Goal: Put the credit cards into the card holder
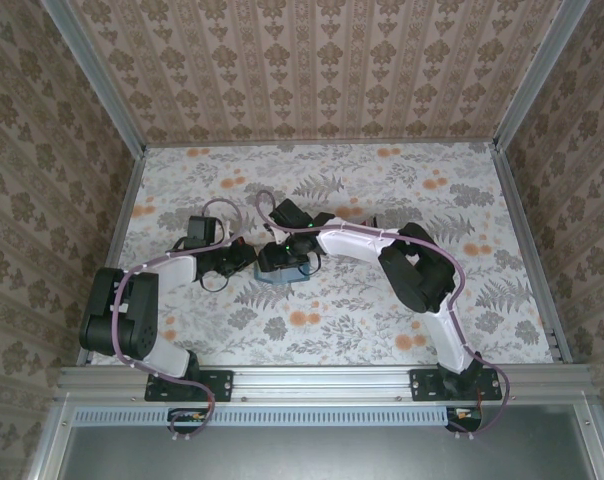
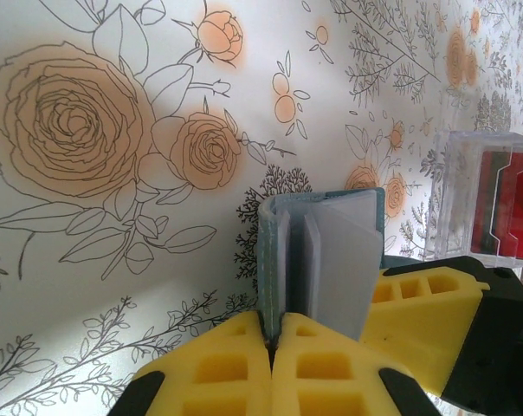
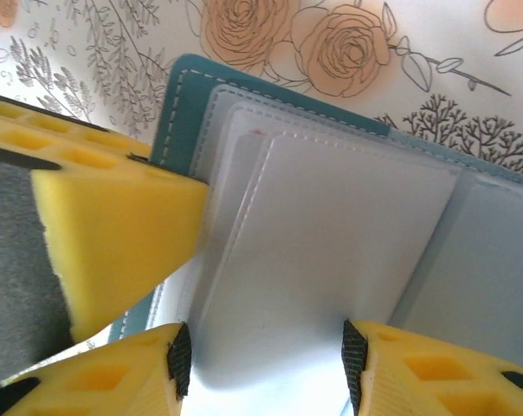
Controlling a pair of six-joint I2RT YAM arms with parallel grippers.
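Two pale stitched sleeves fan from the teal card holder, pinched by the closed left gripper; right gripper straddles the greyish-white sleeves, grip unclear.

Card holder on table, tray nearby
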